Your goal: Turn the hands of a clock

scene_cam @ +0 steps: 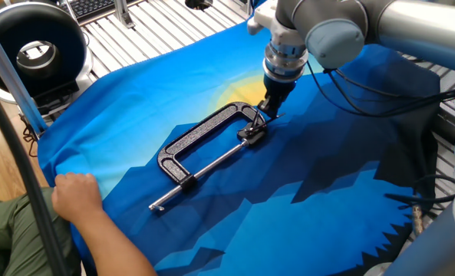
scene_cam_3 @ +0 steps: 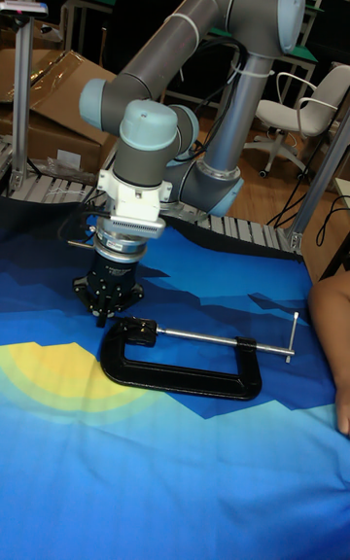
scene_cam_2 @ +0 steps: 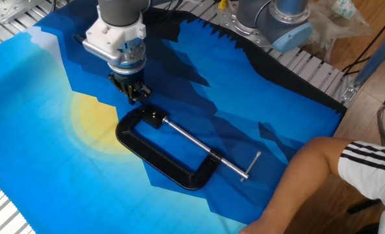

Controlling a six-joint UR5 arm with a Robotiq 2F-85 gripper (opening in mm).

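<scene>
1. Up close, the gripper [scene_cam_2: 135, 96] hangs just above the blue cloth [scene_cam_2: 257, 97], its black fingers pointing down beside the jaw end of the C-clamp [scene_cam_2: 169, 153]; in the tall fixed view the gripper [scene_cam_3: 105, 312] sits just left of and above that end.
2. Its fingers look drawn close together with nothing visible between them, though the views are too small to tell for sure how far they stand apart.
3. The gripper does not appear to touch the clamp in one fixed view, where the gripper [scene_cam: 268, 110] stands just beside the clamp's pad.
4. The C-clamp [scene_cam: 204, 142] lies flat on the cloth, its screw rod running to a crossbar handle at the far end.
5. The clock is too small to make out; if it sits in the clamp's jaw, near the gripper, the pictures do not show it clearly.
6. A yellow patch [scene_cam_2: 98, 120] on the cloth lies just beside the clamp's frame.
7. A person's hand [scene_cam: 77, 195] rests on the cloth edge, well apart from the clamp.
</scene>
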